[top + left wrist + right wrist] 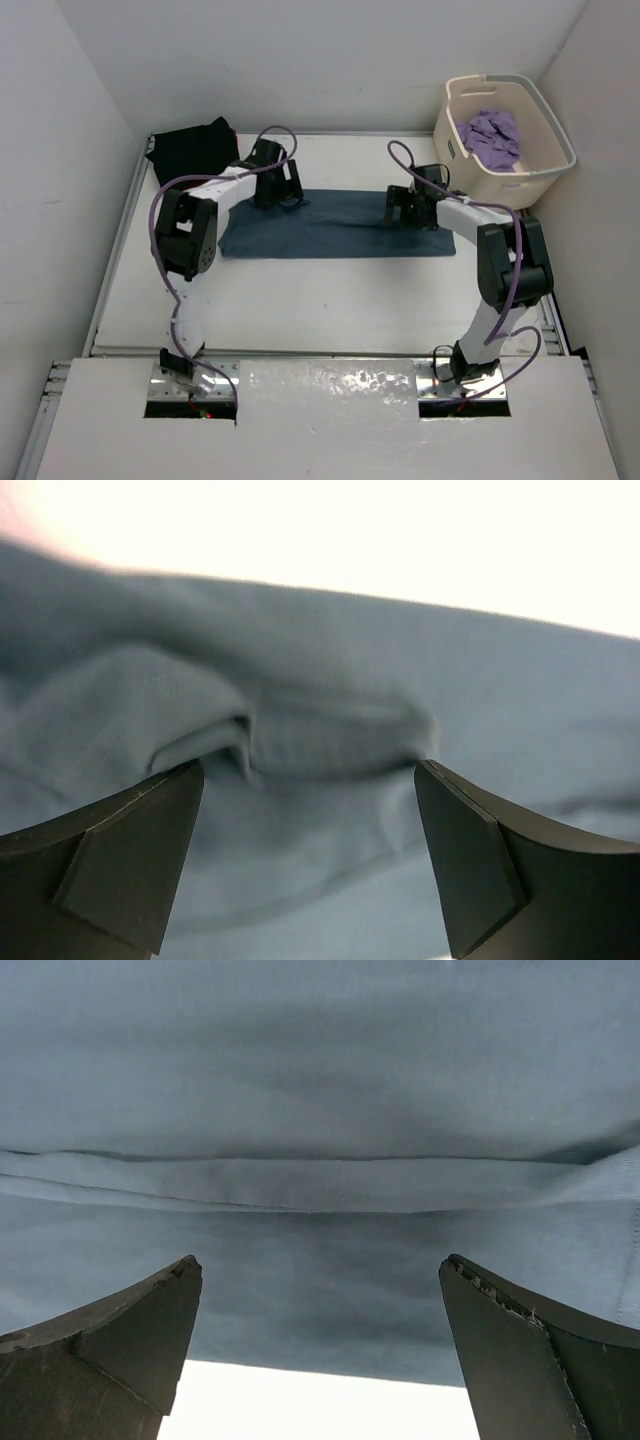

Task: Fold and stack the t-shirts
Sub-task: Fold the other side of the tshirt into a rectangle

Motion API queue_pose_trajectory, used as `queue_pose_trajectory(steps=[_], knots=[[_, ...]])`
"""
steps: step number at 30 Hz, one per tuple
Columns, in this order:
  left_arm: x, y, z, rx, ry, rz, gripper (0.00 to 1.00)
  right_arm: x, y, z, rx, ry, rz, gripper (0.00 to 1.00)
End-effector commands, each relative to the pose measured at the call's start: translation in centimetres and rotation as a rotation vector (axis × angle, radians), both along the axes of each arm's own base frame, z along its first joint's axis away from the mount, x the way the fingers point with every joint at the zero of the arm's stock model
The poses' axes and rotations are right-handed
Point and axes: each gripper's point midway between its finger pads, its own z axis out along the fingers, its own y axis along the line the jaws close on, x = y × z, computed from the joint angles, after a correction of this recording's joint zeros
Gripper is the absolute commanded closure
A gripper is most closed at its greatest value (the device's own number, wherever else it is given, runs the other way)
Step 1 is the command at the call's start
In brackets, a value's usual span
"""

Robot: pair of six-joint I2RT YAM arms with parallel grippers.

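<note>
A slate blue-grey t-shirt (335,225) lies folded into a long flat strip across the middle of the table. My left gripper (277,186) hovers over its left far edge, open, with nothing between the fingers; a bunched collar fold (300,740) shows just beyond them. My right gripper (413,208) stands open over the strip's right end, close above a folded hem (320,1185). A black t-shirt (192,147) lies folded at the table's far left corner. A lavender purple t-shirt (492,136) sits bunched inside the tub.
The cream plastic tub (547,130) stands off the table's far right corner. White walls close in the table at the left, back and right. Purple cables loop above both arms.
</note>
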Motion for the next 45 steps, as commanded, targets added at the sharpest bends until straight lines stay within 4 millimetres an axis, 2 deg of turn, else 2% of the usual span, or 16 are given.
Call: queue_pose_trajectory(steps=[1, 3, 10, 13, 15, 20, 26, 27, 28, 29, 31, 32, 33, 37, 41, 45], knots=[[3.5, 0.3, 1.4, 0.02, -0.1, 0.018, 0.14, 1.3, 0.6, 0.6, 0.023, -0.04, 0.01, 0.01], [4.7, 0.7, 0.8, 0.019, -0.114, 0.029, 0.14, 1.4, 0.6, 0.4, 0.016, -0.037, 0.012, 0.01], [9.7, 1.2, 3.9, 0.009, -0.241, 0.065, 0.11, 1.0, 0.0, -0.1, -0.015, -0.021, 0.004, 0.01], [11.5, 1.4, 3.8, 0.012, -0.26, 0.077, 0.1, 0.7, -0.2, -0.4, -0.021, -0.01, 0.005, 0.01], [12.3, 2.0, 2.0, 0.019, -0.226, 0.089, 0.1, 0.7, -0.2, -0.2, -0.024, -0.014, 0.01, 0.01], [13.0, 2.0, 4.1, -0.006, -0.242, 0.078, 0.11, 1.7, -0.9, 1.6, -0.075, -0.064, 0.027, 0.01], [10.1, 1.8, 10.0, -0.027, -0.344, 0.061, 0.11, 3.3, -0.5, 2.2, -0.066, -0.084, 0.028, 0.01], [9.4, 1.9, 12.1, -0.028, -0.375, 0.064, 0.11, 3.2, -0.4, 1.9, -0.059, -0.079, 0.029, 0.01], [8.4, 2.0, 11.5, -0.019, -0.359, 0.063, 0.11, 3.4, -0.3, 1.8, -0.055, -0.084, 0.025, 0.01], [7.6, 1.8, 13.4, -0.028, -0.388, 0.064, 0.11, 3.6, -0.2, 1.7, -0.053, -0.082, 0.021, 0.01], [5.7, 1.8, 12.1, -0.026, -0.357, 0.061, 0.11, 3.5, -0.3, 0.8, -0.055, -0.045, 0.012, 0.01], [4.9, 1.8, 13.4, -0.042, -0.377, 0.067, 0.11, 3.5, -0.2, 0.8, -0.052, -0.039, 0.011, 0.01], [3.8, 2.2, 11.7, -0.03, -0.339, 0.075, 0.11, 3.3, -0.1, 0.5, -0.043, -0.035, 0.014, 0.01], [0.8, 3.2, 9.9, -0.026, -0.289, 0.108, 0.1, 3.3, 0.2, 2.8, -0.027, -0.138, 0.032, 0.01], [-2.5, 1.9, 6.8, -0.095, -0.248, 0.062, 0.1, 2.9, -0.3, 3.7, -0.061, -0.172, 0.06, 0.01], [-5.1, 1.7, 2.2, -0.095, -0.143, 0.053, 0.1, 2.3, -0.3, 2.5, -0.062, -0.139, 0.07, 0.01]])
